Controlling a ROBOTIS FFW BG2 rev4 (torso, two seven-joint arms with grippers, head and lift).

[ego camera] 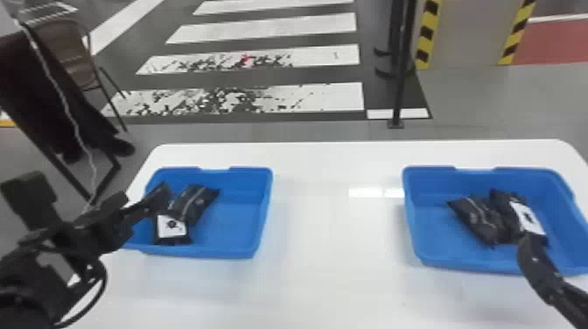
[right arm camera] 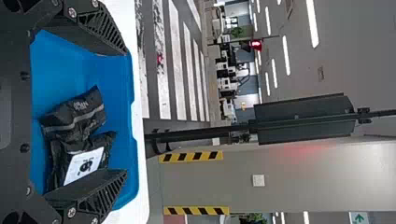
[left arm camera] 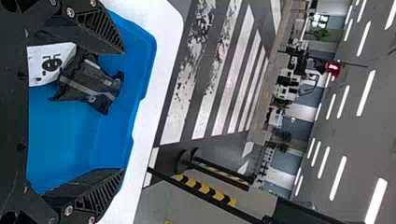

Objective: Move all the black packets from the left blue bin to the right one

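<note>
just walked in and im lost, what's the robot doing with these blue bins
The robot's job here is moving black packets from the left blue bin to the right blue bin. Two packets lie in each. The left gripper is at the left bin and the right gripper at the right bin, both with open fingers and holding nothing.
</note>
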